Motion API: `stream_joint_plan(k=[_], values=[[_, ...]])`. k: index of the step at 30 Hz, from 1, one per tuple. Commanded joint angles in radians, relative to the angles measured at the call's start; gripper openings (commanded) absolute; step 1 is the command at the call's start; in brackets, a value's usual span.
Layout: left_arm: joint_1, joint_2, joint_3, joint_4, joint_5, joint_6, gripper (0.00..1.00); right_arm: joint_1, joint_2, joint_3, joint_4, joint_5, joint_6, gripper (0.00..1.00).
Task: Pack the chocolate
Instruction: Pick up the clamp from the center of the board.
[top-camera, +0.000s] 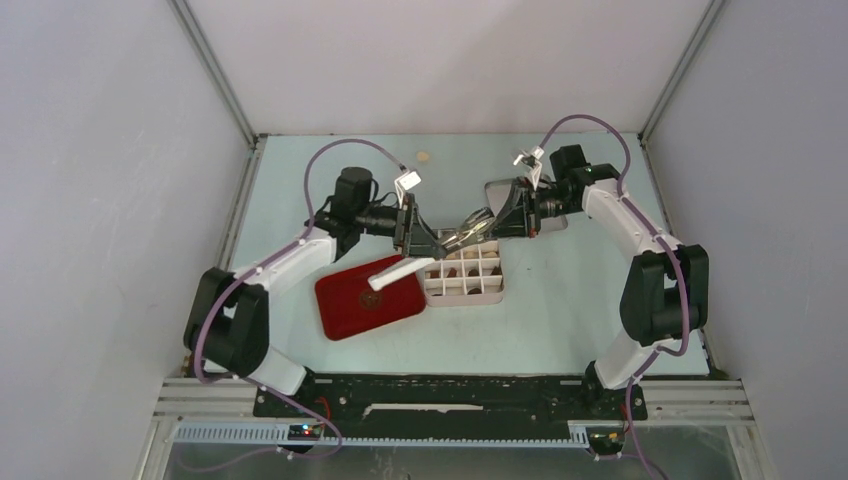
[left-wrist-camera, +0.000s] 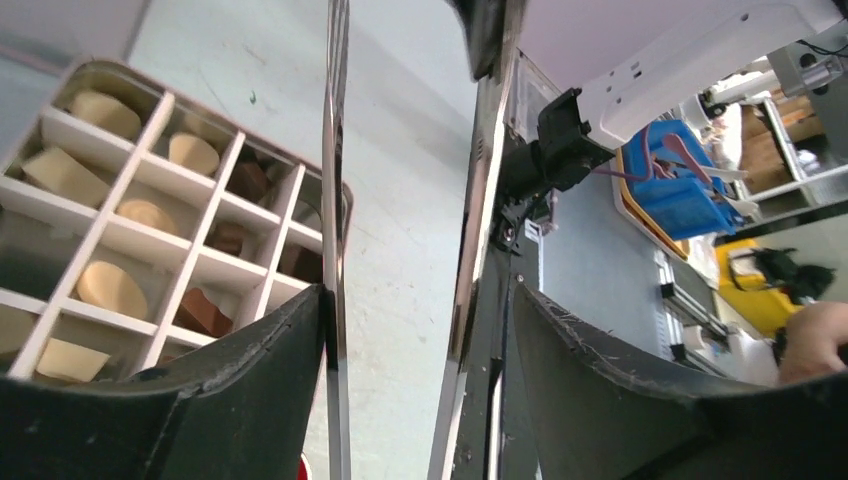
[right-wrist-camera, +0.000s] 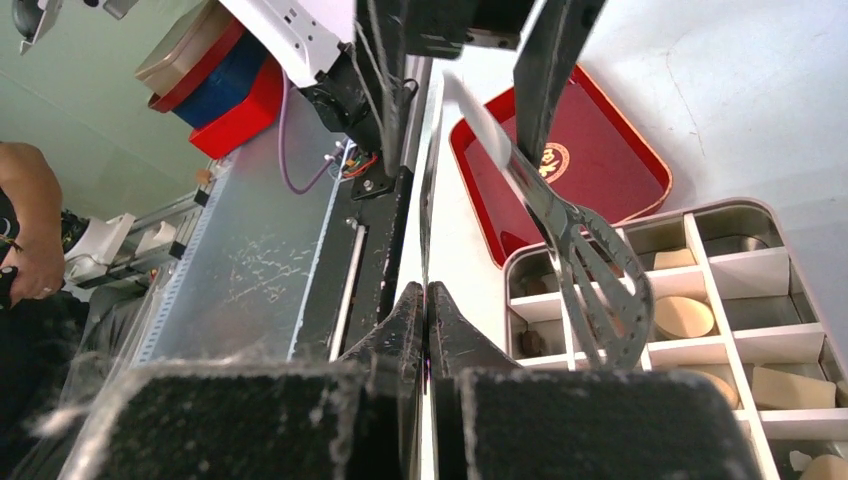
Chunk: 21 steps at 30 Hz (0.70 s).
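Observation:
A white divided box sits mid-table and holds the chocolate: cream pieces and brown ones in the left wrist view, a cream round and a dark piece in the right wrist view. Metal tongs with a white handle hang over the box. My left gripper stands wide around the two blades; the left blade lies on its finger, and a gap shows beside the right blade. My right gripper is shut on a thin blade edge. The slotted blade hovers above the compartments.
A red tray with a gold emblem lies left of the box, touching it. A small pale round thing rests near the far wall. Both grippers meet above the box's far edge. Walls enclose three sides.

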Motion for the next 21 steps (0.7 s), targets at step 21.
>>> stream_joint_plan(k=[21], values=[[-0.057,0.092,-0.03,0.407,0.099,-0.242,0.68,-0.07,0.092,0.166,-0.338,-0.201,-0.314,0.0]])
